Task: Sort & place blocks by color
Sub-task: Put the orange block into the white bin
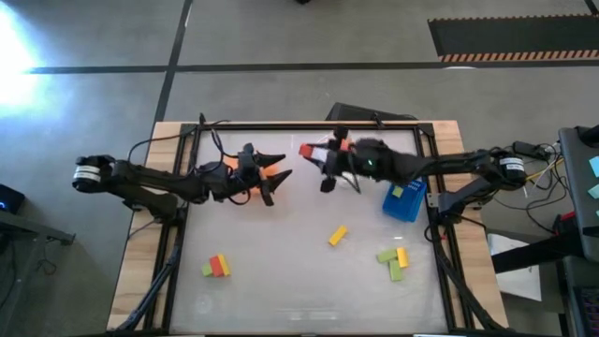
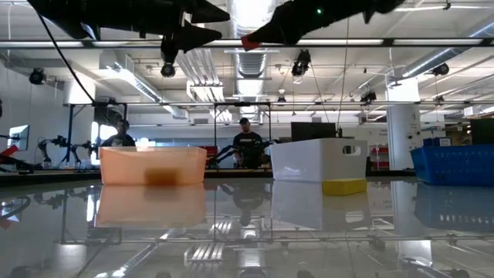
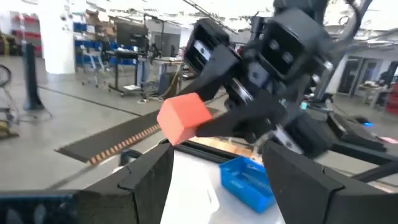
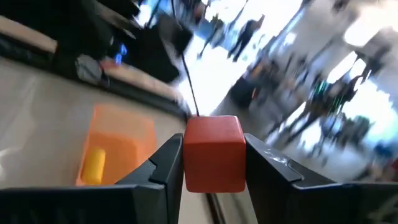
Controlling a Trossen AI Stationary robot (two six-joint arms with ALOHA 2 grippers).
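Note:
My right gripper (image 1: pixel 314 153) is shut on a red block (image 4: pixel 214 152), high above the table's far middle. Facing it from the left, my left gripper (image 1: pixel 281 170) stands open and empty above the orange bin (image 2: pixel 153 164). The red block (image 3: pixel 183 117) hangs just in front of its fingers. Lying flat on the table are a yellow block (image 1: pixel 338 235), a green, red and yellow group (image 1: pixel 216 267) at the near left, and a green and yellow group (image 1: pixel 393 259) at the near right. My right gripper pinches the red block's two opposite sides (image 4: pixel 186 155) between its two fingers, at their free ends. The fingers lie about level and point toward the table's left. The block is lifted clear, far above the table top (image 2: pixel 248 42).
The orange bin (image 4: pixel 118 146) holds a yellow block (image 4: pixel 94 165). A white bin (image 2: pixel 316 158) stands at the far middle with a yellow block (image 2: pixel 343 186) well in front of it. The blue bin (image 1: pixel 404 199) at the right holds a green block. People stand in the room behind.

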